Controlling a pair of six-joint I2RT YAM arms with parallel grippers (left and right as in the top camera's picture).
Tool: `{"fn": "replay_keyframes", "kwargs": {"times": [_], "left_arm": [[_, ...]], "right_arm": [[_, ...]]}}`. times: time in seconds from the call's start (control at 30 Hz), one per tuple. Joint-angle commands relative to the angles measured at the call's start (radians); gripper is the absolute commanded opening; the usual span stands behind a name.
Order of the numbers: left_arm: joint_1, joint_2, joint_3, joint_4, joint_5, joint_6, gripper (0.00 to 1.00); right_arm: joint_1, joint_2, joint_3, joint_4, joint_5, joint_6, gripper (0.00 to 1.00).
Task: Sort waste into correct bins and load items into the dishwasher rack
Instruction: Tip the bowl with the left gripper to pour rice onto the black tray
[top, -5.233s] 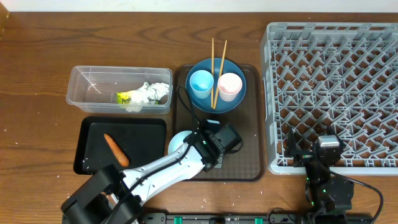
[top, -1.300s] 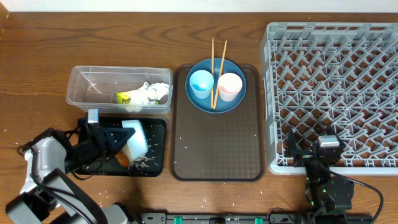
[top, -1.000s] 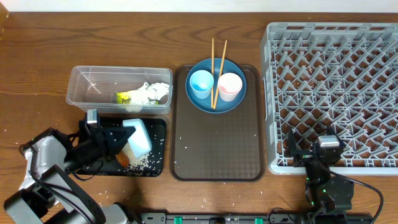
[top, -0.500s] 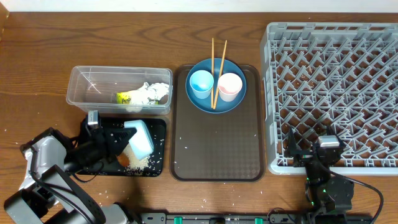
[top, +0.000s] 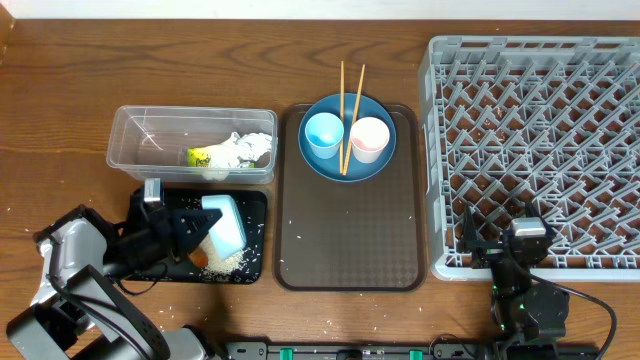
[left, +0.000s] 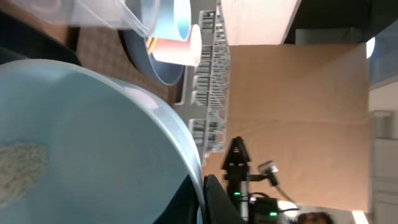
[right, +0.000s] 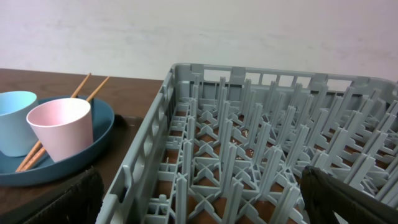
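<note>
I see more rice crumbs (top: 228, 260) heaped in the black tray (top: 256, 200) than a second ago, my left gripper (top: 203, 224) clamped tight on the tilted white bowl (top: 228, 225).

- The bowl (top: 226, 222) is tilting on edge over the black tray (top: 252, 203), lower left, above white crumbs (top: 232, 260) and an orange bit (top: 199, 258).
- The clear tub (top: 135, 135) just above is holding tissue (top: 245, 148) and a yellow-green wrapper (top: 200, 156).
- The dark blue plate (top: 372, 167), upper centre, is carrying a light blue cup (top: 323, 132), a pink cup (top: 368, 136) and two chopsticks (top: 342, 90).
- The grey rack (top: 540, 150) is filling the right side.
</note>
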Motion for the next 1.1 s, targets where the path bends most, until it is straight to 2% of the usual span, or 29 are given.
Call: {"fn": "replay_keyframes", "kwargs": {"times": [0.0, 0.1, 0.17, 0.2, 0.23, 0.3, 0.37, 0.43, 0.57, 0.63, 0.7, 0.77, 0.8, 0.9, 1.0, 1.07], "left_arm": [[0.002, 0.0, -0.002, 0.008, -0.001, 0.061, 0.09], [-0.02, 0.0, -0.002, -0.026, -0.027, 0.071, 0.09], [-0.026, 0.0, -0.002, 0.029, -0.031, 0.066, 0.13], [-0.026, 0.0, -0.002, 0.041, -0.03, 0.056, 0.12], [-0.026, 0.0, -0.002, 0.035, -0.026, 0.043, 0.06], [-0.027, 0.0, -0.002, -0.014, -0.013, 0.062, 0.06], [-0.029, 0.0, -0.002, 0.005, 0.006, 0.102, 0.06], [-0.028, 0.0, -0.002, 0.043, 0.02, 0.091, 0.06], [-0.028, 0.0, -0.002, 0.011, 0.036, 0.114, 0.06], [-0.024, 0.0, -0.002, 0.047, 0.044, 0.09, 0.06], [-0.024, 0.0, -0.002, 0.012, 0.06, 0.077, 0.06], [-0.024, 0.0, -0.002, 0.029, 0.068, 0.104, 0.06], [-0.024, 0.0, -0.002, 0.085, 0.067, 0.09, 0.06], [-0.023, 0.006, -0.002, 0.174, 0.053, -0.15, 0.06], [-0.025, 0.004, -0.002, 0.146, 0.068, -0.098, 0.06], [-0.023, 0.008, -0.002, 0.159, 0.068, -0.144, 0.06]], "right_arm": [[-0.006, -0.004, -0.001, -0.003, 0.007, -0.001, 0.99], [-0.006, -0.004, -0.001, -0.003, 0.007, -0.001, 0.99], [-0.006, -0.004, -0.001, -0.003, 0.007, -0.001, 0.99], [-0.006, -0.004, -0.001, -0.003, 0.007, -0.001, 0.99], [-0.006, -0.004, -0.001, -0.003, 0.007, -0.001, 0.99], [-0.006, -0.004, -0.001, -0.003, 0.007, -0.001, 0.99], [-0.006, -0.004, -0.001, -0.003, 0.007, -0.001, 0.99], [-0.006, -0.004, -0.001, -0.003, 0.007, -0.001, 0.99], [-0.006, -0.004, -0.001, -0.003, 0.007, -0.001, 0.99], [-0.006, -0.004, -0.001, -0.003, 0.007, -0.001, 0.99], [-0.006, -0.004, -0.001, -0.003, 0.007, -0.001, 0.99], [-0.006, -0.003, -0.001, -0.003, 0.007, -0.001, 0.99], [-0.006, -0.004, -0.001, -0.003, 0.007, -0.001, 0.99], [-0.006, -0.004, -0.001, -0.003, 0.007, -0.001, 0.99], [-0.006, -0.004, -0.001, -0.003, 0.007, -0.001, 0.99], [-0.006, -0.004, -0.001, -0.003, 0.007, -0.001, 0.99]]}}
